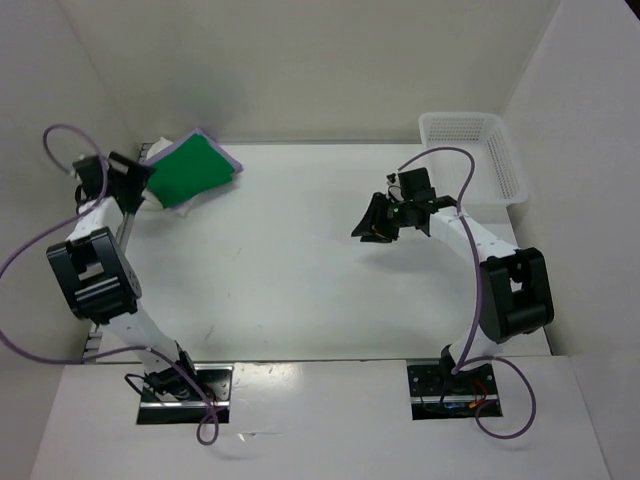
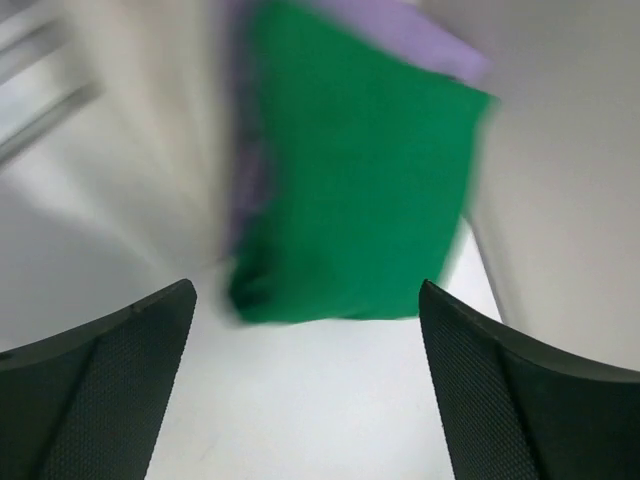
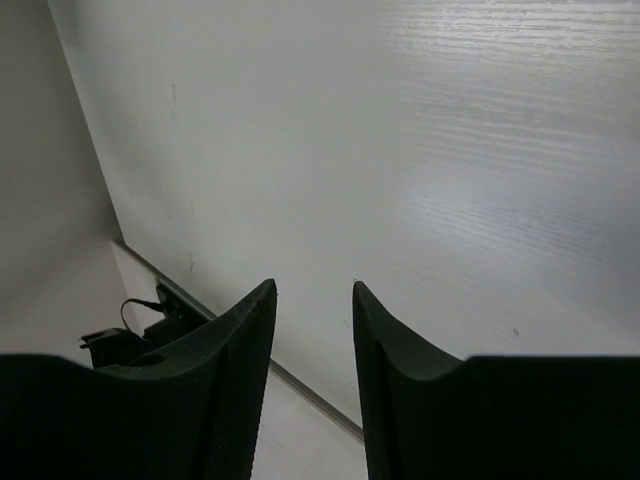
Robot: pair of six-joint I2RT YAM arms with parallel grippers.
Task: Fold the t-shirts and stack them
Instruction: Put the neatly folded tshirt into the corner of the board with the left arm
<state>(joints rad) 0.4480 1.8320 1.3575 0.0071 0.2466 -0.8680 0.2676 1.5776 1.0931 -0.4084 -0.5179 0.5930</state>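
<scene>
The three t-shirts lie stacked at the far left corner of the table [image 1: 290, 280], close to the side wall. The green shirt [image 1: 192, 172] is on top, and the lilac shirt [image 1: 222, 147] shows as a thin border along its far and right edges. A strip of white cloth at the stack's left and near edges is probably the white shirt [image 1: 160, 148], though it is hard to separate from the pale surroundings. The left gripper [image 1: 140, 184] hovers just beside the left edge of the stack. In the blurred left wrist view its fingers [image 2: 110, 390] are spread wide with nothing between them, and the near hem of the green shirt lies just beyond them. The right gripper [image 1: 368, 222] hangs over bare table right of centre, well apart from the shirts. Its fingers [image 3: 235, 380] stand a narrow gap apart and hold nothing. The white lattice basket [image 1: 470, 128] sits at the far right corner.
</scene>
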